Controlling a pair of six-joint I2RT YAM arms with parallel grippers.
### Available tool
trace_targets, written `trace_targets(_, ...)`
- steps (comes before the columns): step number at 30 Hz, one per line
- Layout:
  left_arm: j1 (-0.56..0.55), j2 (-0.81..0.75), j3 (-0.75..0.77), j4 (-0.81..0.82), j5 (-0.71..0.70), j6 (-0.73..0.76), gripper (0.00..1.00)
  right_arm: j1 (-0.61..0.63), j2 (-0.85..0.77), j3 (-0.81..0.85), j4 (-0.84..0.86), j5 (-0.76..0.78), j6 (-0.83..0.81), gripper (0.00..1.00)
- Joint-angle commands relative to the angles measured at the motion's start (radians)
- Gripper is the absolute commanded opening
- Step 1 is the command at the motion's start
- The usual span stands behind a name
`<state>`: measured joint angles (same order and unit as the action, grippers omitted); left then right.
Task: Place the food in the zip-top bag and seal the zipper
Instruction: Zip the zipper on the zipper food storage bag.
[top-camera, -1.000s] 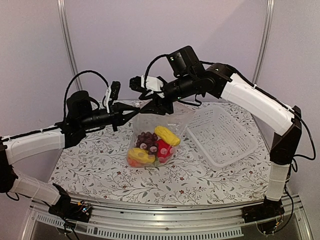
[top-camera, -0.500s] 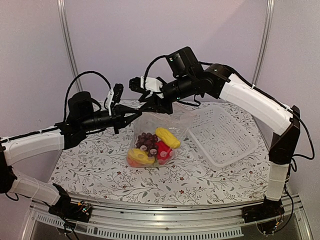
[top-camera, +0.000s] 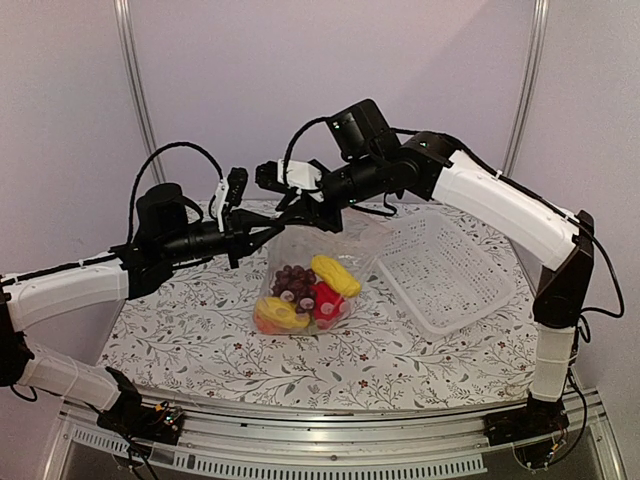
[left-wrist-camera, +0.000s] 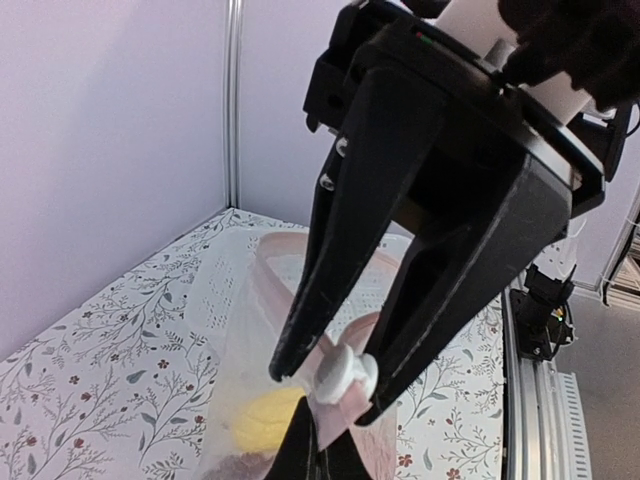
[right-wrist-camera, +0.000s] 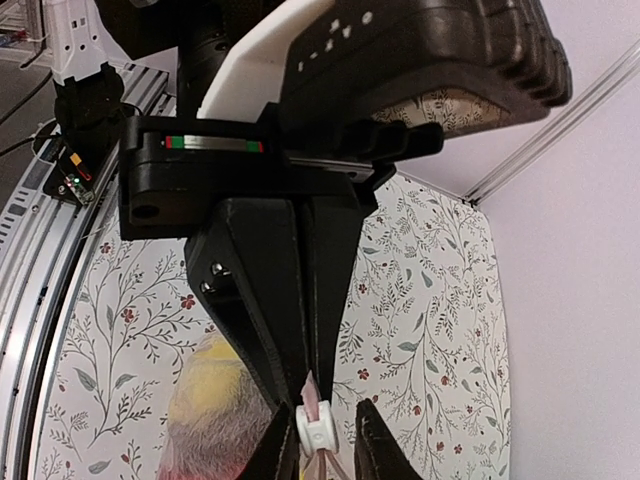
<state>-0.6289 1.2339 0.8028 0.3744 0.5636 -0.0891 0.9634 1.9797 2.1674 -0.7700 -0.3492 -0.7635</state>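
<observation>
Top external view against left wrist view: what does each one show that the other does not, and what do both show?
Only top external: the left arm and the red piece. Only left wrist: the white knob on the zipper, between the right gripper's jaws. Both: the zip-top bag and a yellow piece inside it.

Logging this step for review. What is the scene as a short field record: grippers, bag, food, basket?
left gripper: shut on pale pinkish press-seal zipper strip
right gripper: closing on same strip
clear crinkly plastic bag: mouth held up, partly open
toy food: inside bag
white lattice plastic basket: on flowered table, right of bag
</observation>
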Motion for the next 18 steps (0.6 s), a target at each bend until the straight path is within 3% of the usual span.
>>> trace_targets(1,-0.014,-0.034,0.021,0.005,-0.007,0.015,0.00,0.008,0.019,0.020,-0.013,0.020,0.001,0.18)
trace_targets(7,-0.014,-0.043,0.021,-0.007,-0.025,0.019,0.00,0.008,0.024,0.020,-0.029,0.044,0.002,0.09)
trace_targets(18,-0.014,-0.072,-0.009,0.000,-0.090,0.033,0.00,-0.011,0.016,0.018,-0.085,0.152,0.011,0.07)
